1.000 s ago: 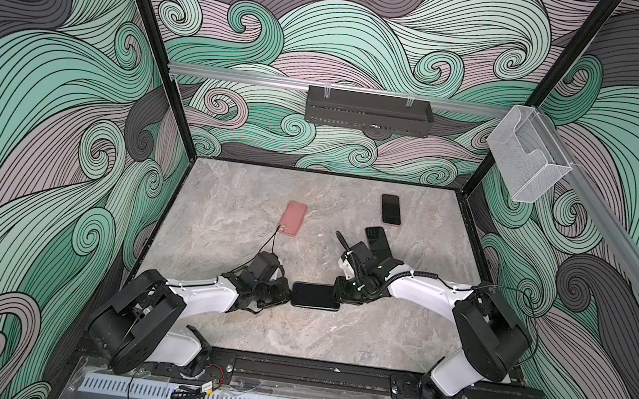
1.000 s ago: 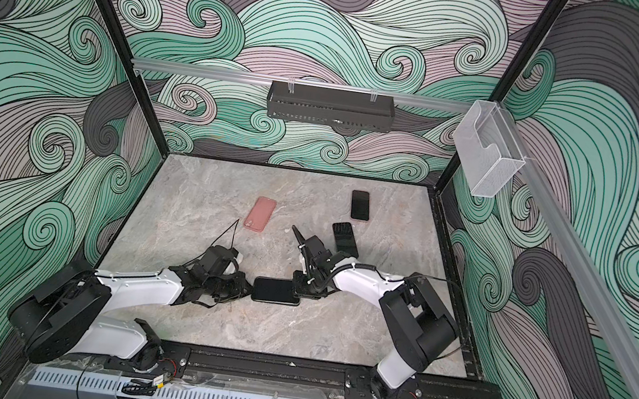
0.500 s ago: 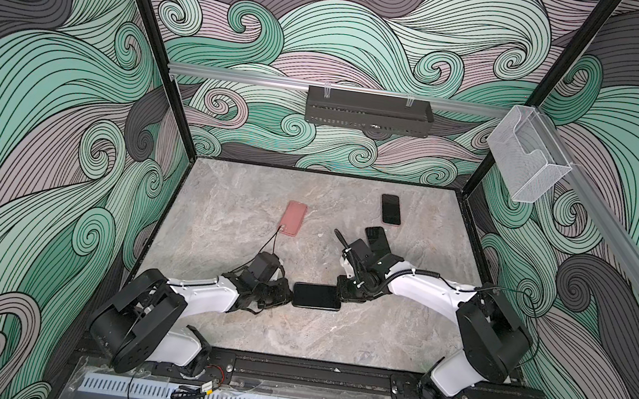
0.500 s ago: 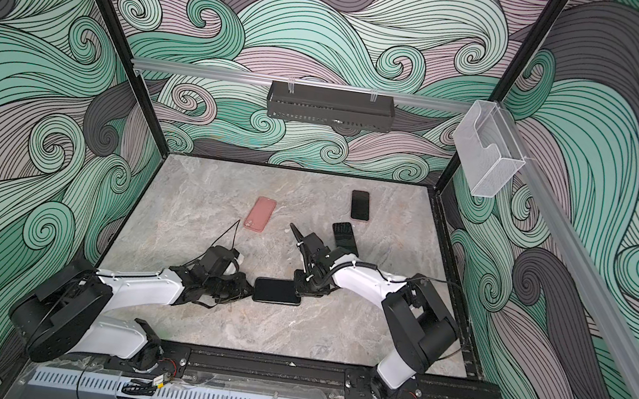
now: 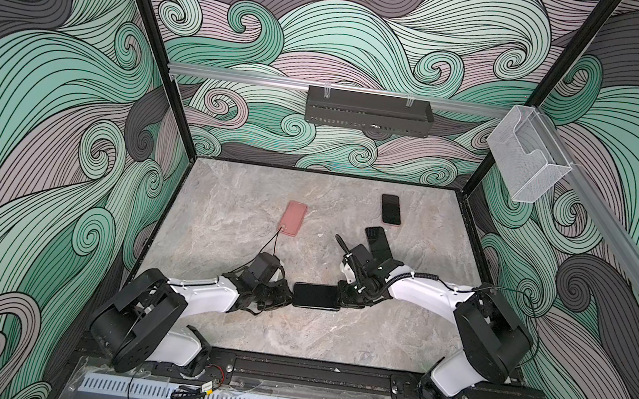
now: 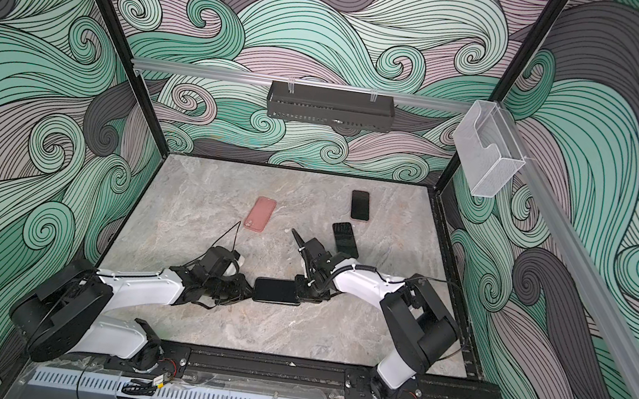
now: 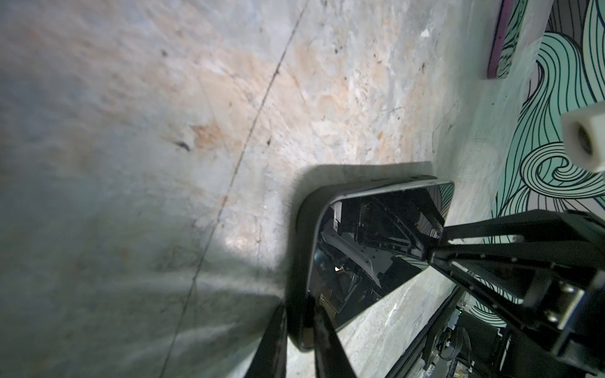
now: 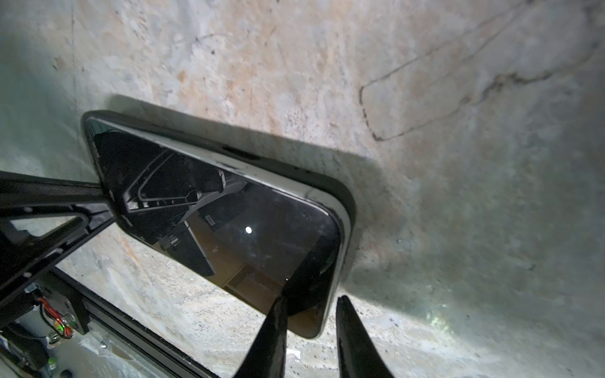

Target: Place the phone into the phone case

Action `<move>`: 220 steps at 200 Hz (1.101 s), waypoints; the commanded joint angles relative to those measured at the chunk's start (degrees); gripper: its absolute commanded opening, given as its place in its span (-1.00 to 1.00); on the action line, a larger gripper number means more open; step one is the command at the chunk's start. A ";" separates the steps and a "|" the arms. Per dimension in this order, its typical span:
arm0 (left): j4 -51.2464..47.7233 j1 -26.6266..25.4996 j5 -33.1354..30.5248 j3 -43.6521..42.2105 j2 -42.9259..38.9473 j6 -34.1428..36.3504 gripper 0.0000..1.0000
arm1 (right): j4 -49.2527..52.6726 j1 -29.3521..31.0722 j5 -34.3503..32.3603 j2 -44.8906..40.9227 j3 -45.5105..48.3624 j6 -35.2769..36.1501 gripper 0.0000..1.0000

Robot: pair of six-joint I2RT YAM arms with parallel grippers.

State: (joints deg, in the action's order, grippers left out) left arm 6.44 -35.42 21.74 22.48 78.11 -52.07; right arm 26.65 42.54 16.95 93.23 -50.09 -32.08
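A dark-screened phone lies flat near the front middle, set in a black phone case. In the right wrist view the phone shows a pale rim above the case lip along one long side and at the near end. My left gripper is shut on the case's left end. My right gripper straddles the right end. One finger lies over the screen; the other stands just off the edge with a small gap.
A pink case lies further back on the left. A black phone lies back right, with another black slab just behind my right wrist. The enclosure walls stand close on both sides.
My right gripper has shifted slightly at the phone's right end. The phone and my left arm have stayed where they were.
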 commanded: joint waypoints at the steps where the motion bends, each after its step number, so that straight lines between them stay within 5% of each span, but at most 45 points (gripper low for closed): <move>1: -1.88 -0.53 0.76 1.24 1.59 0.78 -0.65 | -1.34 0.43 1.50 0.85 0.78 -1.24 -0.46; 220: -2.58 -0.53 0.68 1.34 2.05 0.57 -0.81 | -1.88 6.04 -0.18 8.27 -0.61 -1.51 -0.62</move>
State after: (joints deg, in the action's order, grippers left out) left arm 5.21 -35.27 21.80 23.46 78.50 -51.94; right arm 29.91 44.47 13.96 95.39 -52.71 -33.67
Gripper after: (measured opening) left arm 0.097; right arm 0.194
